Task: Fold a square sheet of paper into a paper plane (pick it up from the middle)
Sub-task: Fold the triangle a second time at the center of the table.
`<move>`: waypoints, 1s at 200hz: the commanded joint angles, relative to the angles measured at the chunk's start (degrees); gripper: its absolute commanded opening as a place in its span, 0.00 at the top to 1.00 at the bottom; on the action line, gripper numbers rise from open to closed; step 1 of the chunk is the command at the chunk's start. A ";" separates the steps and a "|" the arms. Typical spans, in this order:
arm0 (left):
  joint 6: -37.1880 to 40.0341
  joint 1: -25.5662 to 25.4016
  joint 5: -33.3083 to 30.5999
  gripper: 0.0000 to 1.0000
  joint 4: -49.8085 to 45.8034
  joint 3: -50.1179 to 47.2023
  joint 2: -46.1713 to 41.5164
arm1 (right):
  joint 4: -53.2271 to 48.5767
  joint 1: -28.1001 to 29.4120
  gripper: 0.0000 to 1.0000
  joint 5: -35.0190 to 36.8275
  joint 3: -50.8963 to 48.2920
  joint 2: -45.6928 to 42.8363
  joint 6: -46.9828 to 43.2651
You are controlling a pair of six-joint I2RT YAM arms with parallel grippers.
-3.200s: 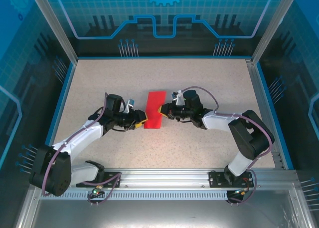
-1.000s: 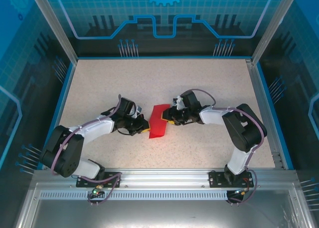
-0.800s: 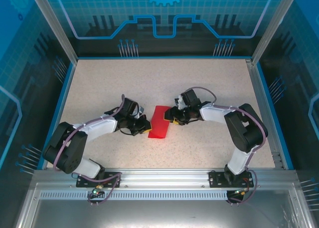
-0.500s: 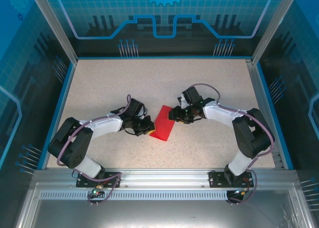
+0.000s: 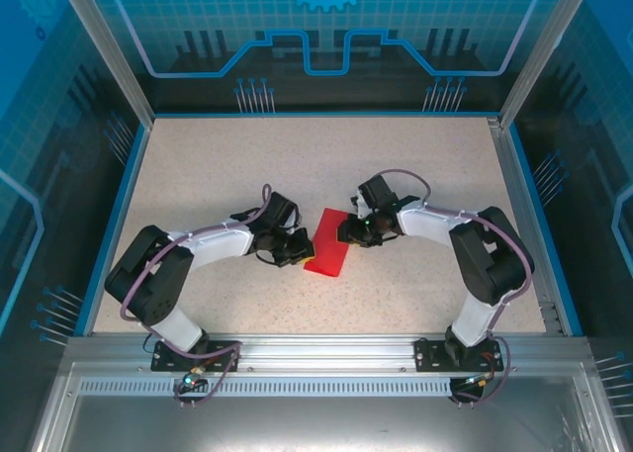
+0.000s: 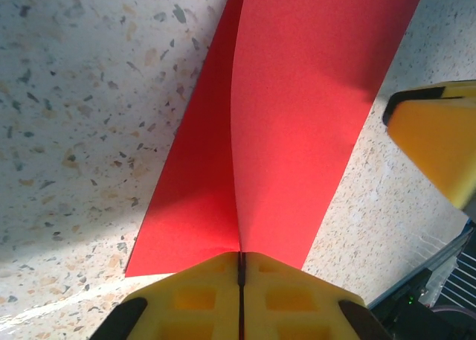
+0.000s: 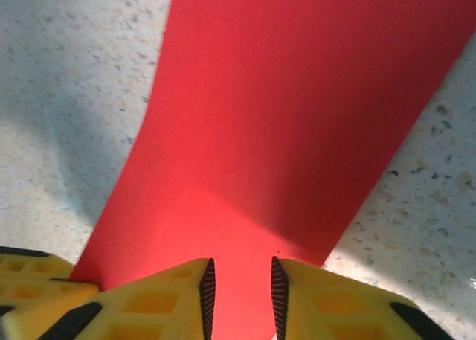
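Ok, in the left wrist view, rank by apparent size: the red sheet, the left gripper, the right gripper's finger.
1. red sheet
2. left gripper, shut on the sheet's edge; nearness to the camera enlarges it
3. right gripper's finger, cut off by the frame

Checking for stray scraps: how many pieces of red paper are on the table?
1: the square sheet of paper, mid-table, one edge pinched by the left gripper, the right gripper at its opposite edge. None seems hidden.

Red paper (image 5: 327, 256), yellow pincers (image 6: 240, 269) (image 7: 239, 288), speckled table (image 5: 227, 165), perhaps beige
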 commanded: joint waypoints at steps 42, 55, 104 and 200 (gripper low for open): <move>1.25 -1.87 -1.22 0.91 -2.73 4.28 3.21 | -0.85 0.10 0.78 0.86 0.85 3.22 -2.22; 1.42 -2.28 -1.15 0.91 -3.11 5.26 4.09 | -0.53 -0.14 0.78 0.57 0.60 3.39 -2.30; 2.17 -3.38 -0.98 0.90 -4.32 8.40 6.79 | 0.70 -1.00 0.81 -0.62 -0.71 3.47 -2.51; 1.96 -4.38 -0.14 0.90 -3.97 13.55 11.77 | 3.56 -1.87 0.82 -3.00 -2.66 3.30 -2.56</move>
